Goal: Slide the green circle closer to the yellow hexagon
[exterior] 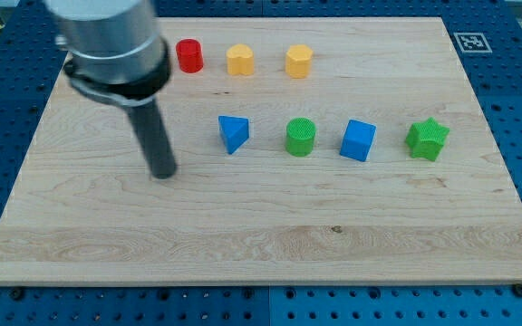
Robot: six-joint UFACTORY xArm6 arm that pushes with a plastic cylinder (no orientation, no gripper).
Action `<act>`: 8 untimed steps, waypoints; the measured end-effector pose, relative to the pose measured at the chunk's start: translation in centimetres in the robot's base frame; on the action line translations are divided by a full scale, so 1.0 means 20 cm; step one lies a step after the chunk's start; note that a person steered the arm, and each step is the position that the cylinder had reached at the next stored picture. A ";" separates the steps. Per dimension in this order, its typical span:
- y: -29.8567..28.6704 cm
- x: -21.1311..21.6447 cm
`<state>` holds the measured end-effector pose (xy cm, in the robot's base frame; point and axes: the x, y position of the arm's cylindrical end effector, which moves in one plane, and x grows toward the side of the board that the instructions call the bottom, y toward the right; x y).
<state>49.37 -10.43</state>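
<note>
The green circle (301,137) stands on the wooden board in the middle row, between a blue triangle (233,133) and a blue cube (359,140). The yellow hexagon (298,61) sits almost straight above it toward the view's top. A second yellow block (239,60), shape unclear, lies left of the hexagon. My tip (163,174) rests on the board well to the left of the green circle, left of the blue triangle, touching no block.
A red cylinder (188,55) stands at the top left of the yellow blocks. A green star (427,139) is at the right end of the middle row. The wooden board (261,235) lies on a blue perforated table. A marker tag (470,42) is at the top right corner.
</note>
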 end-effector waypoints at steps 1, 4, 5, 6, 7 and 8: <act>0.27 0.01; 0.56 0.02; 0.81 0.02; 0.81 0.02; 0.79 0.01; 0.75 -0.04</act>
<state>48.55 4.61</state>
